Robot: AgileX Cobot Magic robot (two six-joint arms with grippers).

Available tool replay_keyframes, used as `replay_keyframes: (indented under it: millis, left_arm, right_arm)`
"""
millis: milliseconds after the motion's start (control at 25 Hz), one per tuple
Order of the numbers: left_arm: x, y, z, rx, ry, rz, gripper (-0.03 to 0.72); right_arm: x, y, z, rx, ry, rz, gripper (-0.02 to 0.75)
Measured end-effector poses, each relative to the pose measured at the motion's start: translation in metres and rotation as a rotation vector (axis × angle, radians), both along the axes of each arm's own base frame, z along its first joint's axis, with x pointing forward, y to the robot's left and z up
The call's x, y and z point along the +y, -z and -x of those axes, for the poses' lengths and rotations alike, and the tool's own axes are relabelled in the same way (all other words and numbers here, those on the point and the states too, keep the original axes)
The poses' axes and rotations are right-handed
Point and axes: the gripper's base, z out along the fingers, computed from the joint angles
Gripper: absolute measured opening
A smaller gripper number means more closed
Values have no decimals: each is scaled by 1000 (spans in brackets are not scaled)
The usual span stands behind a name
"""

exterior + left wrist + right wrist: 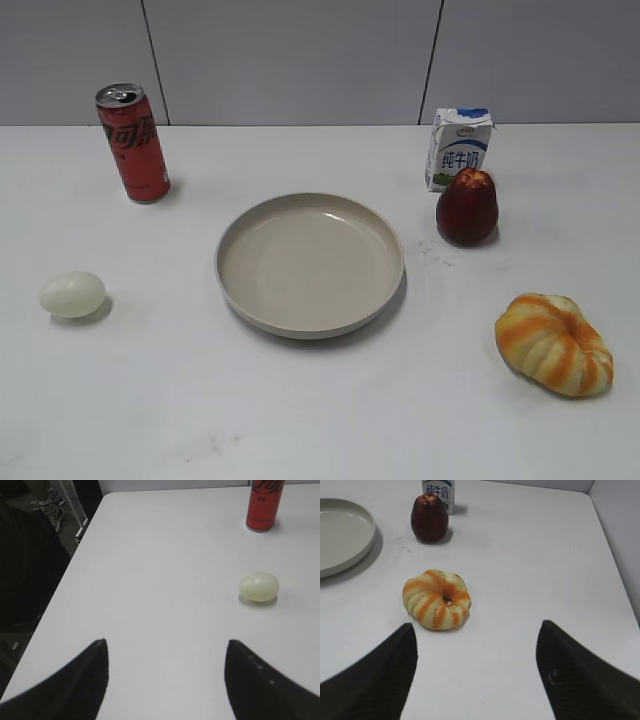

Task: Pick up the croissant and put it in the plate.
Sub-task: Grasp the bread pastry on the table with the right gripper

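Observation:
The croissant [553,342], orange and cream striped, lies on the white table at the right front; it also shows in the right wrist view [437,599]. The beige plate [235,285] stands empty in the middle and shows at the left edge of the right wrist view [365,535]. My right gripper [477,630] is open and empty, just short of the croissant and to its right. My left gripper [166,647] is open and empty over bare table. Neither gripper shows in the exterior view.
A pale egg [72,294] lies at the left, also in the left wrist view [258,586]. A red can [133,143] stands at the back left. A dark red fruit [467,207] and a milk carton [459,146] stand at the back right. The table's left edge [65,575] is near.

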Motion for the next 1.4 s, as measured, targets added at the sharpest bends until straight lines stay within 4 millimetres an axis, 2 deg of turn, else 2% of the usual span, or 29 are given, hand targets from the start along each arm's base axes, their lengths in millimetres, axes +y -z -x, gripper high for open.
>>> replay_keyframes:
  millis: [480, 600, 720, 1000, 1200, 1400]
  left_arm:
    - [0, 0, 0, 0, 0, 0, 552]
    - [0, 0, 0, 0, 0, 0, 552]
    - [0, 0, 0, 0, 0, 0, 552]
    - [0, 0, 0, 0, 0, 0, 552]
    - [0, 0, 0, 0, 0, 0, 552]
    - [0, 0, 0, 0, 0, 0, 552]
  right_arm:
    - [0, -1, 0, -2, 0, 0, 562]
    - [1, -8, -9, 5, 0, 1, 562]
    - [5, -16, -27, 30, -8, -11, 562]
    - [20, -25, -86, 174, -38, -74, 562]
    - [31, -25, -131, 333, -70, -81, 563]
    - [45, -16, -174, 477, -129, -101, 563]
